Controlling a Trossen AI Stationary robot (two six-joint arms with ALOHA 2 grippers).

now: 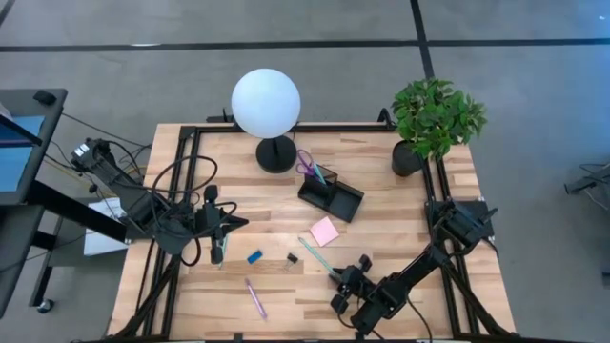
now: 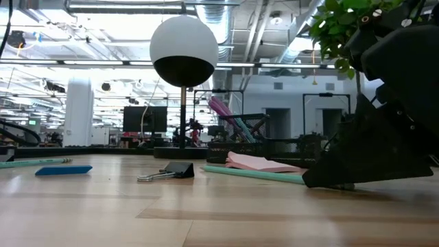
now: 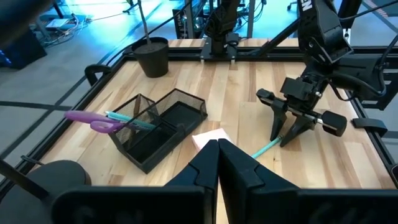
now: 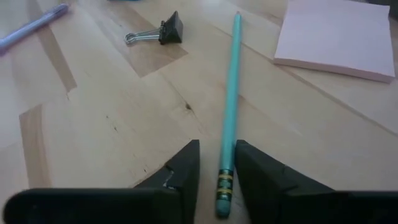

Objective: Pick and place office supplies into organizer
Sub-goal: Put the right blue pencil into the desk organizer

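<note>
The right tool (image 4: 216, 171) is down at the desk (image 1: 381, 205) near its front edge, its two fingers spread slightly with the eraser end of a teal pencil (image 4: 230, 93) lying between them. Whether they already press on the pencil cannot be told. The pencil runs away from that tool toward the pink sticky-note pad (image 1: 324, 231), which lies flat just beside its far end. A black binder clip (image 4: 163, 31) sits on bare wood to one side of the pencil, apart from it, and a small blue block (image 1: 254, 256) lies a little further toward the left arm. A purple pen (image 1: 256, 297) lies near the front edge, with open wood all round it.

The black organizer (image 1: 332, 197) stands behind the pad, toward the middle of the desk, with purple-handled scissors (image 1: 307, 164) and a teal pen sticking out of its taller section. A lamp base (image 1: 275, 153) stands close behind it; a potted plant (image 1: 431, 124) fills the far right corner.

The left tool (image 3: 216, 163) hangs over the left side of the desk, fingers pressed together on nothing.
</note>
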